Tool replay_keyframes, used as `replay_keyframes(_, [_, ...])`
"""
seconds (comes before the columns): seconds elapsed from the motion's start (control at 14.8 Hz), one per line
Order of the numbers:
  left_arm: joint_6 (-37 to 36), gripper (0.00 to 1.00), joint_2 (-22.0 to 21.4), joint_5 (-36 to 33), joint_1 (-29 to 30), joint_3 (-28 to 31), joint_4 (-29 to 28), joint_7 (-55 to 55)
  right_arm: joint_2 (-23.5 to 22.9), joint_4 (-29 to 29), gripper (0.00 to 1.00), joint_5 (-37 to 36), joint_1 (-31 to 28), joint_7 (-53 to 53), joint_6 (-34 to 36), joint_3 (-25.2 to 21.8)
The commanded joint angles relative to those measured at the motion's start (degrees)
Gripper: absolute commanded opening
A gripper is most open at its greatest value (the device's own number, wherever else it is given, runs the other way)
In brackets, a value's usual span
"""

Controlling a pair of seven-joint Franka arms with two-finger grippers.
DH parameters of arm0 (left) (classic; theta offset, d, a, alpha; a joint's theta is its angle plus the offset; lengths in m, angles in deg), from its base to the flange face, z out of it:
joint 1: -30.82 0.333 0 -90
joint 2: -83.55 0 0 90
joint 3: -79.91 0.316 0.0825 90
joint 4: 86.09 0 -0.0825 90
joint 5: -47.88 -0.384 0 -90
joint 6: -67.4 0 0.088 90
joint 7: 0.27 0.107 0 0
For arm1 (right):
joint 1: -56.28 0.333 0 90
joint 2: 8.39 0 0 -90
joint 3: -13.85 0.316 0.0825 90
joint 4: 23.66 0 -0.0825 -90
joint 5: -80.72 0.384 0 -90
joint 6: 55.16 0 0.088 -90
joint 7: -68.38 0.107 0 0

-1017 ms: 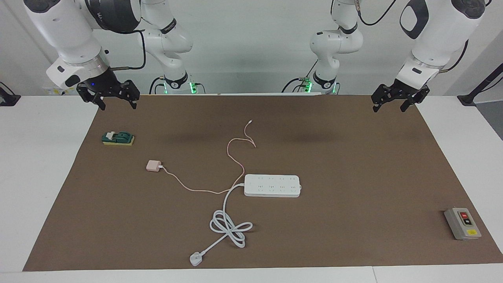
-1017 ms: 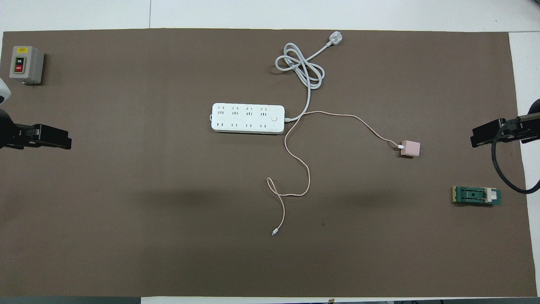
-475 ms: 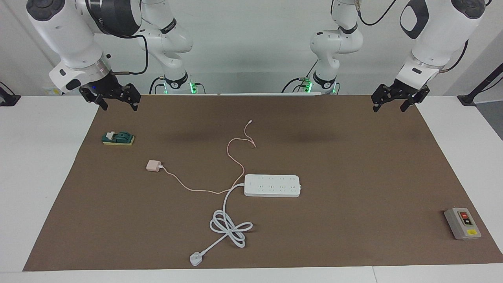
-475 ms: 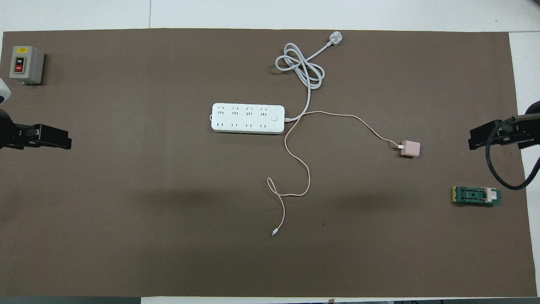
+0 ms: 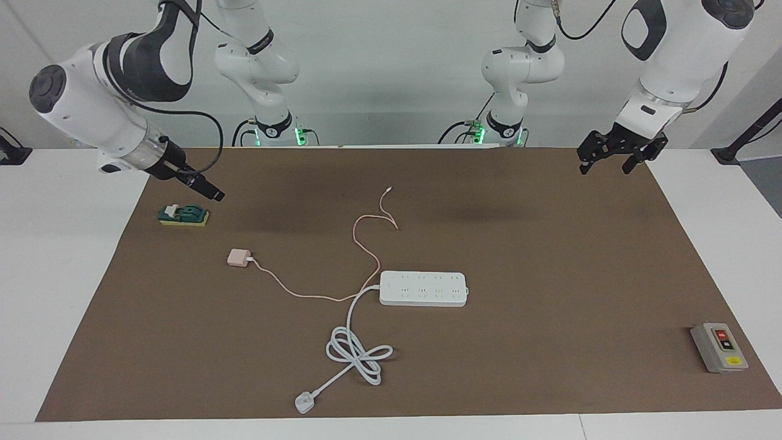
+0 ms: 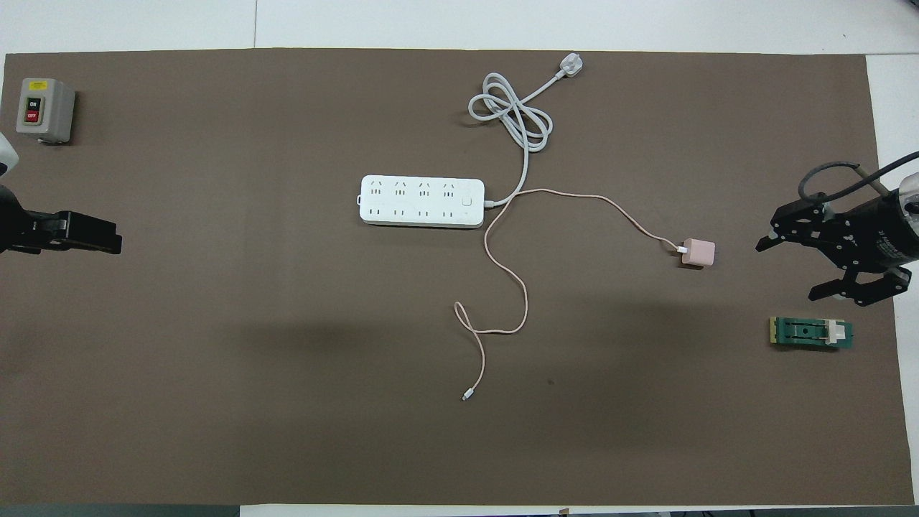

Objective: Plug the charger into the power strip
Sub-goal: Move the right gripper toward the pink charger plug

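1. Going across the facing view. Right gripper (image 5: pixel 211 190) is up in the air at the right arm's end of the mat, above the small green block (image 5: pixel 183 214). In the overhead view its fingers (image 6: pixel 779 240) are spread wide, nothing between them. Empty.
2. Charger (image 5: pixel 239 257) lies flat on the brown mat (image 5: pixel 550 275), toward the right arm's end, well apart from any socket. Nothing touching it. It's farther from the robots than the green block.
3. Its pink cable (image 5: pixel 360 244) runs from the cube toward the power strip (image 5: pixel 423 288), passes the strip's cord end, then loops nearer to the robots, with the tiny connector lying loose on the mat.
4. Power strip is mid-mat, sockets up, all visibly vacant. Its thick white cord (image 5: pixel 357 351) is coiled farther from the robots, three-pin plug lying free.
5. Left gripper (image 5: pixel 614 160) hangs over the middle of the mat edge at the left arm's end, jaws apart, holding nothing. Waiting.
6. Grey button box (image 5: pixel 719 348) sits near the mat edge at the left arm's end, not involved.
7. Progress: basically zero. Charger not grasped, not lifted, not aligned, not inserted. Whole sequence left; right arm looks best placed for the pick.
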Motion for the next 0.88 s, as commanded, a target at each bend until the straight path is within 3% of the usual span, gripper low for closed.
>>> replay_keyframes(0.0, [0.7, 1.00, -1.8, -1.3, -0.4, 0.1, -2.0, -0.9, -2.6, -0.9, 1.00, 6.7, -2.1, 6.9, -3.0, 0.5])
replay_keyframes(0.34, [0.7, 1.00, -1.8, -1.3, -0.4, 0.1, -2.0, -0.9, -5.5, -6.4, 1.00, 17.9, -4.4, 11.0, -8.8, 0.3])
replay_keyframes(0.81, [0.7, 1.00, -1.8, -1.3, -0.4, 0.1, -2.0, -0.9, -15.3, -5.6, 1.00, 27.3, -6.5, 11.2, -11.5, 0.1])
